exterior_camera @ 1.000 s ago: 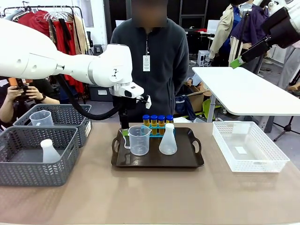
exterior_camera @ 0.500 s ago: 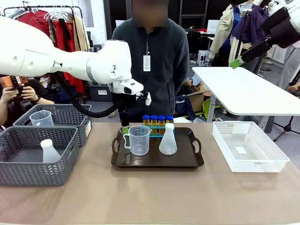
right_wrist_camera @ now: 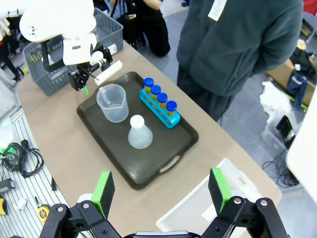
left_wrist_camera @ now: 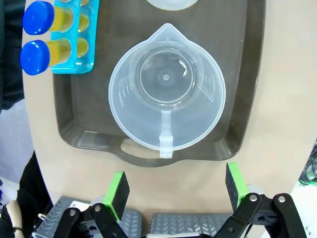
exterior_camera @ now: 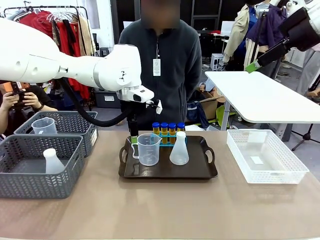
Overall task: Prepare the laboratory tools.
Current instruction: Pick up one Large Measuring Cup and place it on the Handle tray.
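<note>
Dark brown handled tray [exterior_camera: 200, 172] at mid worktop [exterior_camera: 160, 210], carrying three items: clear measuring jug [exterior_camera: 148, 149] at its left, handle toward the tray's left grip; translucent conical flask [exterior_camera: 179, 149] just beside the jug on its right; blue rack [exterior_camera: 168, 140] of four yellow-orange tubes with blue caps [exterior_camera: 168, 128] along the far edge, behind both. Left end effector [exterior_camera: 133, 140]: released, jaws wide, nothing between the green pads; it hangs pointing down over the tray's left end, just behind the jug's handle. Against the frame one second earlier it has hardly moved; jug, flask and tubes lie unchanged. In the left wrist view the pads [left_wrist_camera: 117, 187] straddle the tray's grip, jug handle in line between them, no contact. Right end effector [right_wrist_camera: 161, 191]: released, empty, held high above the worktop, unchanged. Two grey woven baskets [exterior_camera: 20, 185] at the left hold a second jug [exterior_camera: 44, 125] and a second flask [exterior_camera: 52, 161]. White mesh basket [exterior_camera: 280, 175] at the right. A person [exterior_camera: 160, 75] stands at the far side.
</note>
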Robot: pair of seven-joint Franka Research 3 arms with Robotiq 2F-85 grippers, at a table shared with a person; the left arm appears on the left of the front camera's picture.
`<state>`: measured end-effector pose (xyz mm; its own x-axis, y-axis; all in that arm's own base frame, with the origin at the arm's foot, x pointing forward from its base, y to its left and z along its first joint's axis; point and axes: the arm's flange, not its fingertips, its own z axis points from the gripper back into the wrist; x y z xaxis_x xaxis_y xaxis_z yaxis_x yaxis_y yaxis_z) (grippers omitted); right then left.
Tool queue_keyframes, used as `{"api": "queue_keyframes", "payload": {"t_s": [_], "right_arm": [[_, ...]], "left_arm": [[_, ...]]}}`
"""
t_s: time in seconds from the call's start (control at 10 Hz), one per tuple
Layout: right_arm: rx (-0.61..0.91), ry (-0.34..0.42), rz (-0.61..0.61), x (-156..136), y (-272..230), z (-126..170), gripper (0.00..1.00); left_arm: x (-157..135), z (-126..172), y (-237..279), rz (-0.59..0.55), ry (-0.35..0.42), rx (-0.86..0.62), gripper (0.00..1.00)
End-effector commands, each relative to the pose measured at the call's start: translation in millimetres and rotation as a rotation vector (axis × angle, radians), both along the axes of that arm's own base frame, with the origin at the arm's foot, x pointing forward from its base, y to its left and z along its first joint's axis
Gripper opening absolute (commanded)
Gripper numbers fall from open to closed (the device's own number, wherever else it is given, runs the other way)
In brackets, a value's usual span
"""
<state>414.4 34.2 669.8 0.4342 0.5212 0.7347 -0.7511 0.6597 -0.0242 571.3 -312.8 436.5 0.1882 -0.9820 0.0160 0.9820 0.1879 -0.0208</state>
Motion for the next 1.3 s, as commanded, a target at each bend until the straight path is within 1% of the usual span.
{"api": "queue_keyframes", "payload": {"t_s": [0.0,0.1,0.3,0.4,0.5,0.7,0.8,1.0,1.1,1.2], "right_arm": [[0.021,-0.007,0.011,0,0,2,1.00],[0.021,-0.007,0.011,0,0,2,1.00],[0.021,-0.007,0.011,0,0,2,1.00],[0.021,-0.007,0.011,0,0,2,1.00],[0.021,-0.007,0.011,0,0,2,1.00],[0.021,-0.007,0.011,0,0,2,1.00],[0.021,-0.007,0.011,0,0,2,1.00],[0.021,-0.007,0.011,0,0,2,1.00],[0.021,-0.007,0.011,0,0,2,1.00],[0.021,-0.007,0.011,0,0,2,1.00]], "left_arm": [[0,0,0,0.000,0.000,0.000,1.00],[-10,13,6,-0.023,0.025,-0.052,1.00],[-33,40,10,-0.019,-0.010,-0.081,1.00],[-47,58,20,-0.049,0.000,-0.121,1.00],[-54,71,33,-0.056,-0.019,-0.150,1.00],[-77,115,50,-0.093,-0.069,-0.252,1.00],[-82,134,57,-0.123,-0.101,-0.276,1.00],[-83,180,78,-0.159,-0.169,-0.309,1.00],[-85,197,81,-0.164,-0.205,-0.334,1.00],[-84,215,90,-0.145,-0.245,-0.353,1.00]]}}
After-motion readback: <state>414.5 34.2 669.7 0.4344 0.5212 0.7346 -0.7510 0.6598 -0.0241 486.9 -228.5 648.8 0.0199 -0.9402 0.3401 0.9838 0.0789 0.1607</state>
